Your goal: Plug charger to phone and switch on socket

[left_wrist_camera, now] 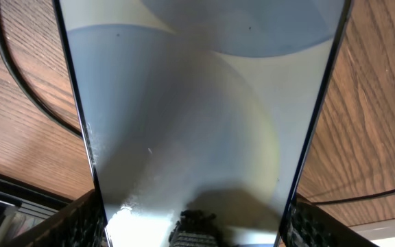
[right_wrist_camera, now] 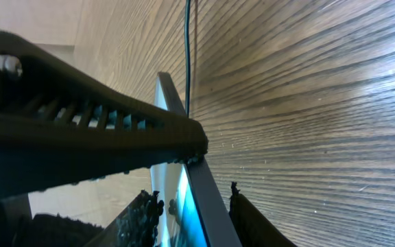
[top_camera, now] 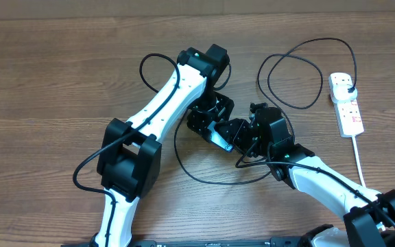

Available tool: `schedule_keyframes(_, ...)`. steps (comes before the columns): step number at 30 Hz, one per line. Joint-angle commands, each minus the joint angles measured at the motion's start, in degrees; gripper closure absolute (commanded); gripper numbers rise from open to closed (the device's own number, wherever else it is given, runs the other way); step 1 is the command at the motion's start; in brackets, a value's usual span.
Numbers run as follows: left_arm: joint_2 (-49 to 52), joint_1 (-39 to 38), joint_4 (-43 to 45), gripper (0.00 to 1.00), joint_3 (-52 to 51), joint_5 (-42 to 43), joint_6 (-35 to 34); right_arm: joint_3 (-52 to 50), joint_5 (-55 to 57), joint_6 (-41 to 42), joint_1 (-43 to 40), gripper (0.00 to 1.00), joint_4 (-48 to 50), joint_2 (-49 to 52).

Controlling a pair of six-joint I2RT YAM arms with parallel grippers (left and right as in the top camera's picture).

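The phone (top_camera: pixel 221 142) is lifted at the table's middle, between both grippers. My left gripper (top_camera: pixel 208 120) is shut on it. In the left wrist view the pale screen (left_wrist_camera: pixel 197 123) fills the frame, and the gripper (left_wrist_camera: pixel 194 219) has a finger on each long edge. My right gripper (top_camera: pixel 242 137) straddles the phone's edge (right_wrist_camera: pixel 208 206), and its jaws (right_wrist_camera: pixel 194 213) are open with small gaps either side. The black charger cable (top_camera: pixel 321 39) loops at the back right, and its plug (top_camera: pixel 348 86) sits in the white socket (top_camera: pixel 348 113). The connector tip is hidden.
The socket's thick white cord (top_camera: pixel 358 161) runs toward the front right, beside my right arm. Black cable (top_camera: pixel 204 180) also curves on the wood in front of the grippers, beside the phone in the left wrist view (left_wrist_camera: pixel 19 89), and in the right wrist view (right_wrist_camera: pixel 188 41).
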Motion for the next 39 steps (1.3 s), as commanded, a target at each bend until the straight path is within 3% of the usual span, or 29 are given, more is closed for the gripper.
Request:
schedule_keyframes(1,-0.11,0.07,0.00,0.33,1.68,1.31,-3.39,1.11,0.96,1.14,0.20,0.67,0.57,0.39)
schedule_keyframes(6,-0.11,0.11,1.81,0.34,1.68,3.80,-3.80,1.14,0.94,1.11,0.20,0.77,0.57,0.39)
schedule_keyframes(12,-0.11,0.11,3.06,0.33,1.66,6.10,-3.76,1.14,0.94,1.11,0.20,0.80,0.55,0.39)
schedule_keyframes(18,-0.11,0.11,3.26,0.33,1.68,6.69,-3.74,1.11,0.92,1.11,0.17,0.89,0.57,0.39)
schedule_keyframes(21,-0.11,0.11,3.61,0.29,1.68,6.71,-3.72,1.14,0.94,1.09,0.20,0.93,0.57,0.39)
schedule_keyframes(28,-0.11,0.11,4.09,0.26,1.68,6.69,-3.06,1.11,0.92,1.11,0.11,0.96,0.94,0.39)
schedule_keyframes(30,-0.11,0.11,4.09,0.21,1.68,6.69,-3.06,1.14,0.63,1.14,0.11,0.96,1.70,0.37)
schedule_keyframes(34,-0.11,0.11,4.11,0.02,1.66,6.71,-3.06,1.14,-0.33,1.62,-0.26,0.96,3.43,0.37)
schedule_keyframes(39,-0.11,0.11,6.86,0.00,1.68,6.71,0.00,1.14,-1.77,2.82,-2.47,0.96,3.34,0.26)
